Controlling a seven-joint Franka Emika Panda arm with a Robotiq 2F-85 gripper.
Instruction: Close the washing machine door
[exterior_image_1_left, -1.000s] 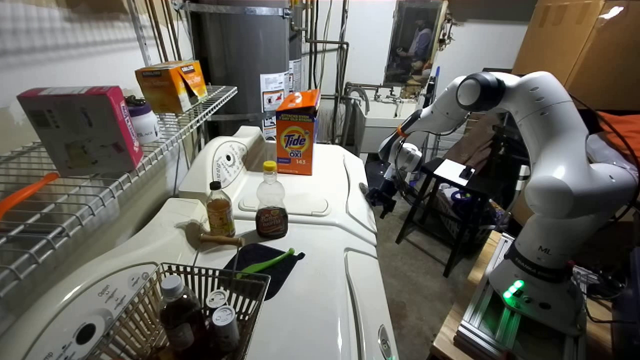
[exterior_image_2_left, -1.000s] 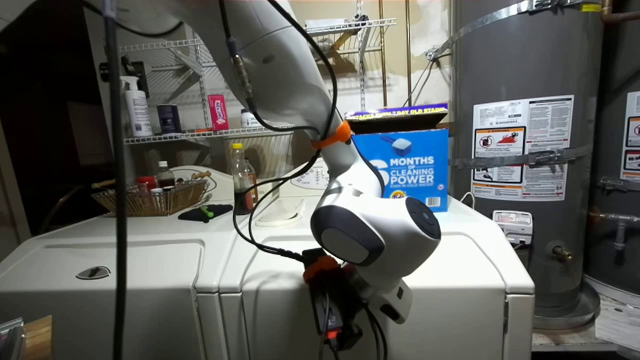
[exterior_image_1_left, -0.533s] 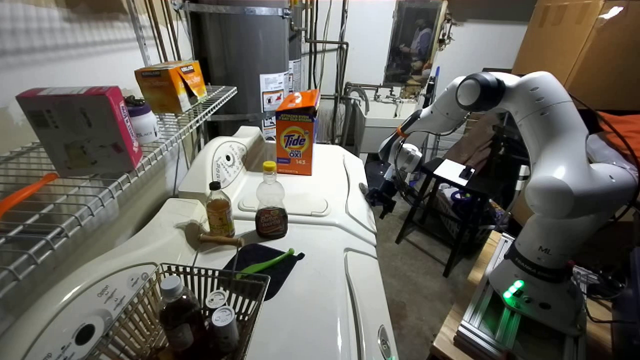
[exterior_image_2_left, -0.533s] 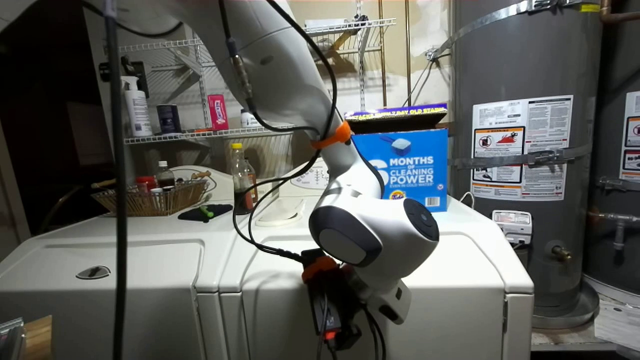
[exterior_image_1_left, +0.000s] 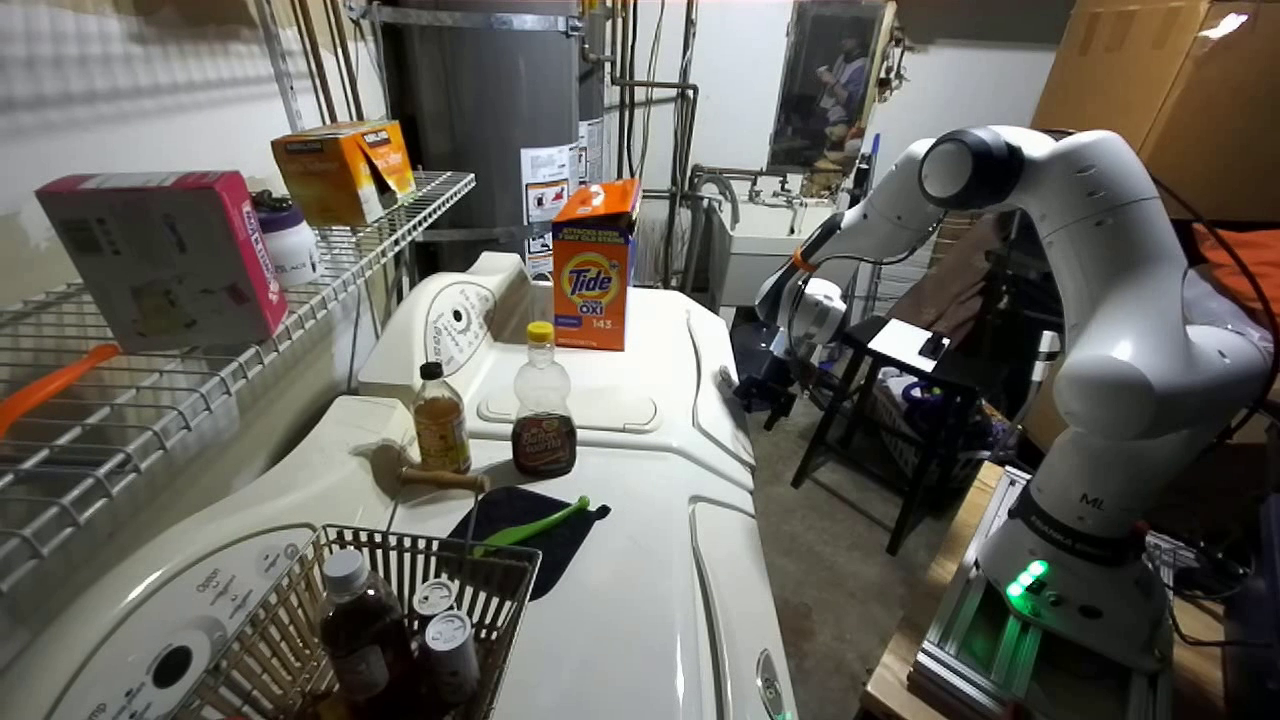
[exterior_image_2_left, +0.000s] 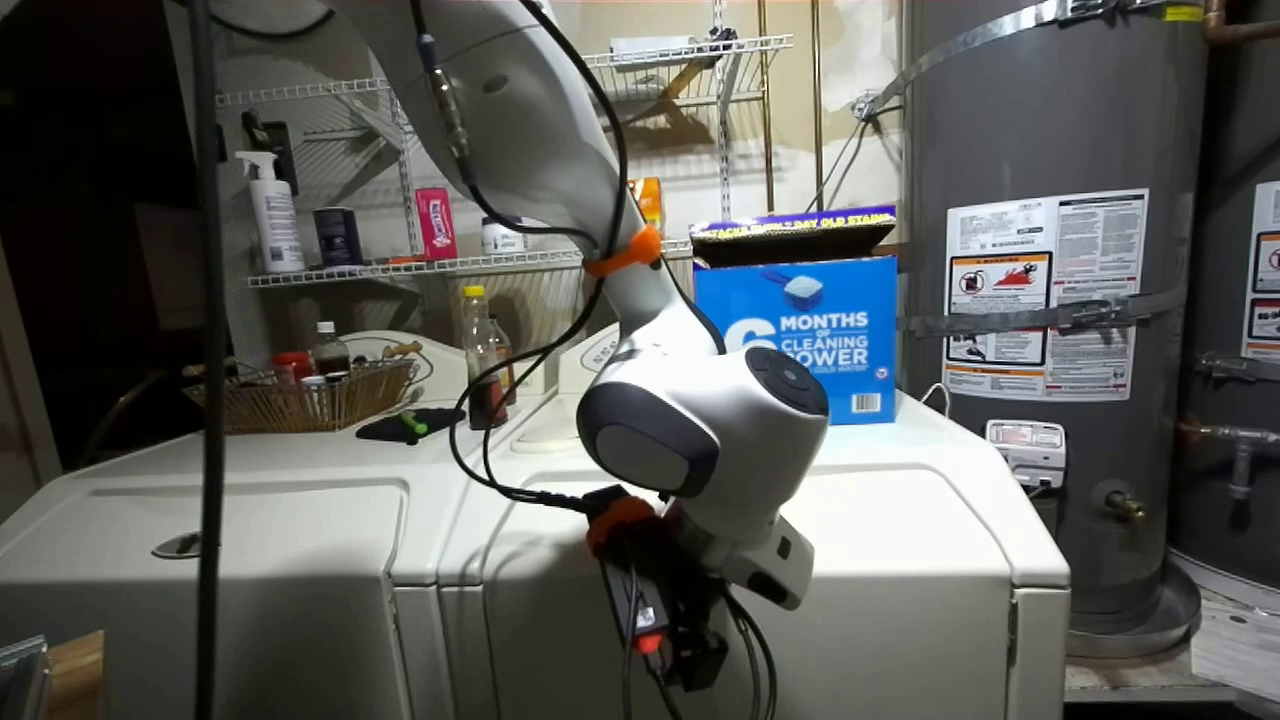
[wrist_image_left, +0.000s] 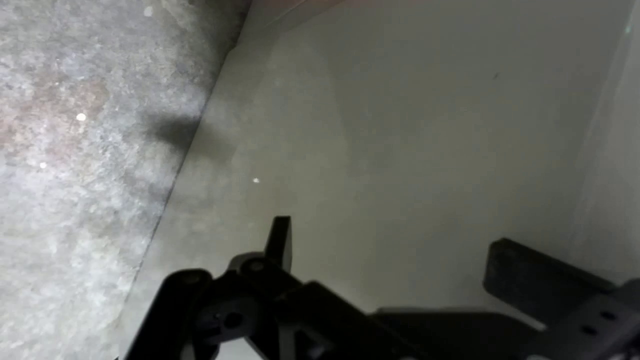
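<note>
The washing machine (exterior_image_2_left: 1035, 640) is the glossy white appliance under the blue and orange detergent box; it also shows in an exterior view (exterior_image_1_left: 680, 350). Its door (exterior_image_2_left: 900, 640) is the broad white front panel with a curved top edge; it looks flush with the front. The door's front edge shows in an exterior view (exterior_image_1_left: 718, 400). My black gripper (exterior_image_2_left: 700, 665) hangs in front of the door, fingers low. In the wrist view the gripper (wrist_image_left: 387, 237) is open with nothing between its fingers, facing a large smooth grey-white surface (wrist_image_left: 400, 140). I cannot tell whether it touches.
A second white machine (exterior_image_2_left: 200, 620) stands alongside. On top are the Tide box (exterior_image_1_left: 590, 290), bottles (exterior_image_1_left: 543, 440) and a wire basket (exterior_image_1_left: 500, 600). A black stool (exterior_image_1_left: 900, 420) stands behind the arm. Concrete floor (wrist_image_left: 90, 210) shows in the wrist view. A cable (exterior_image_2_left: 215, 400) hangs near the arm.
In an exterior view the arm and gripper have shifted left and slightly up; in another the elbow has risen and the gripper sits slightly farther from the front. The door looks unchanged.
</note>
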